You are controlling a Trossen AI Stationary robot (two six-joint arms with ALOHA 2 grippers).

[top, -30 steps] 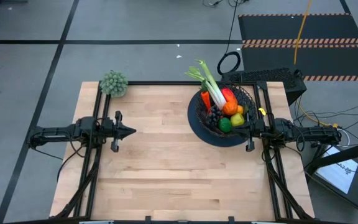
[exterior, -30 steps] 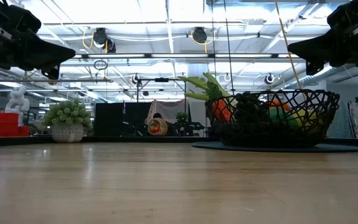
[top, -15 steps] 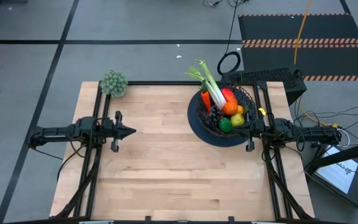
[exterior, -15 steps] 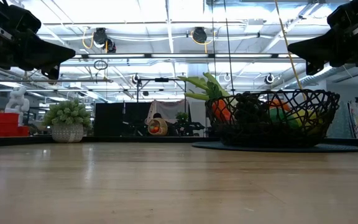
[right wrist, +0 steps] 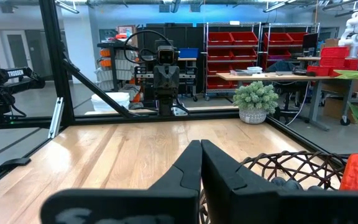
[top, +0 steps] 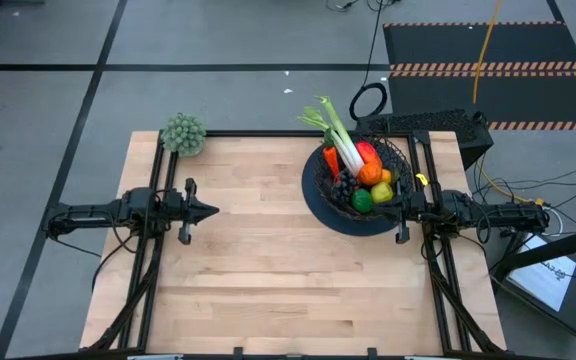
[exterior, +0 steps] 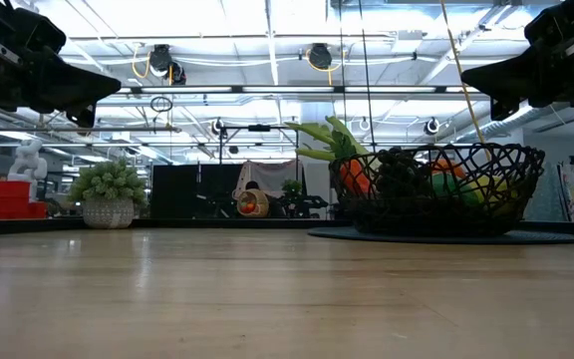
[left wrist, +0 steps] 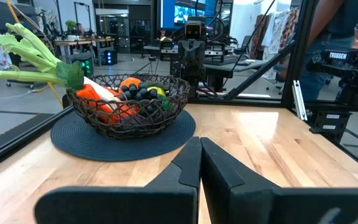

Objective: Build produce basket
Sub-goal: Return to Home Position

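Round black wire-mesh basket sits on a dark round mat at the far right of the wooden bench. It's piled with toy produce, and a white-green leek pokes out over the rim. Left tool hangs over the bench's left side, pinched narrow, holding nothing. Right tool is just beside the basket, also narrow and empty.

Robotics lab in an industrial hall: grey floor w/ black tape lines; hazard-striped mat; racks of red parts bins; exposed ceiling w/ strip lights; lit monitor; wood-top bench in black metal frame.
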